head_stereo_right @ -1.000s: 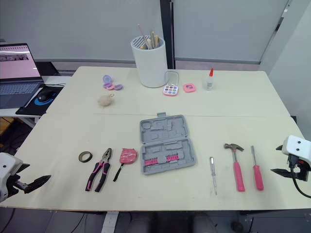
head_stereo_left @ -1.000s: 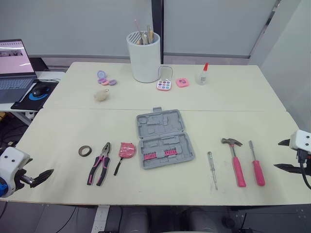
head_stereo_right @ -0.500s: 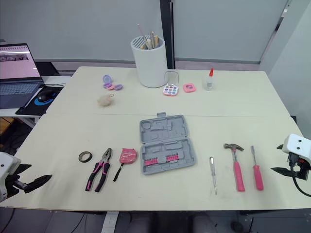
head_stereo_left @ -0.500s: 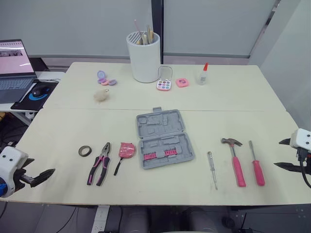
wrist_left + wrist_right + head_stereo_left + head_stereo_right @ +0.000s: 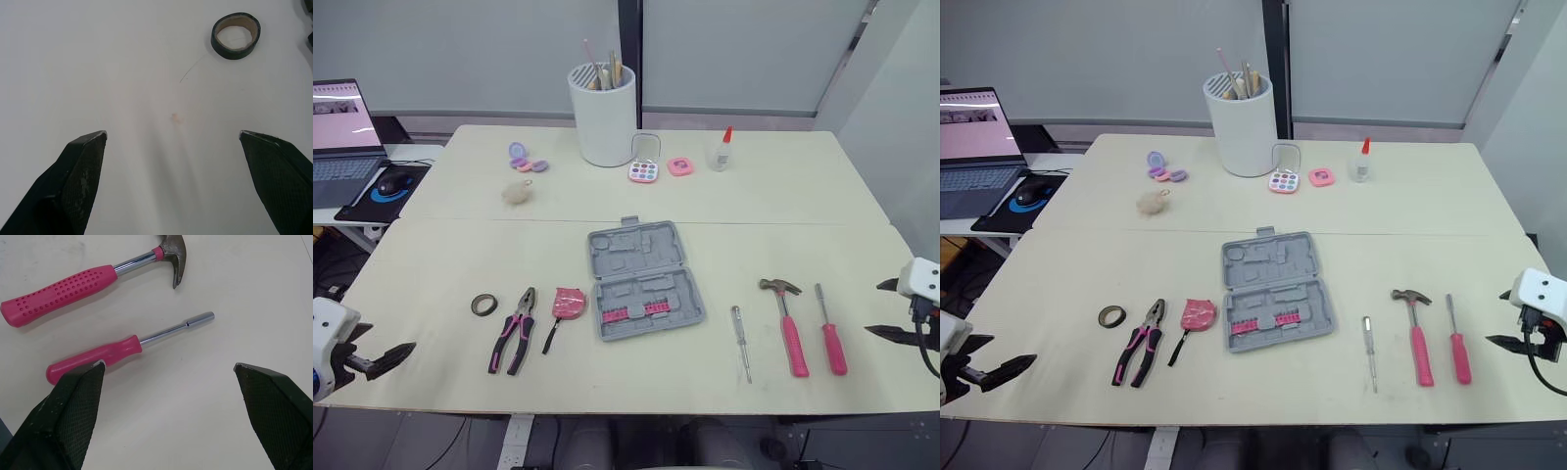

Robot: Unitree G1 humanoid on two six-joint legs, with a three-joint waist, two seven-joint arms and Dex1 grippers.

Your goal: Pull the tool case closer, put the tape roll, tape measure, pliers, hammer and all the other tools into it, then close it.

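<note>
The grey tool case (image 5: 644,279) lies open in the middle of the table. To its left are a black tape roll (image 5: 484,305), pink-handled pliers (image 5: 514,330) and a pink tape measure (image 5: 569,303). To its right lie a thin screwdriver (image 5: 741,343), a pink-handled hammer (image 5: 786,323) and a pink nut driver (image 5: 829,333). My left gripper (image 5: 377,345) hangs open at the table's front left corner, with the tape roll (image 5: 235,35) well ahead of it. Over the table's right edge my right gripper (image 5: 885,310) stands open, beside the nut driver (image 5: 112,352) and hammer (image 5: 73,291).
At the back stand a white holder (image 5: 603,113) with sticks, a glue bottle (image 5: 722,150), a paint palette (image 5: 644,171), a pink compact (image 5: 680,165), purple trinkets (image 5: 524,159) and a fluffy ball (image 5: 517,192). A laptop (image 5: 342,127) and a mouse (image 5: 387,183) sit on a side desk at the left.
My left gripper has drawn back a little toward the front left edge. The right gripper and the tools have stayed put.
</note>
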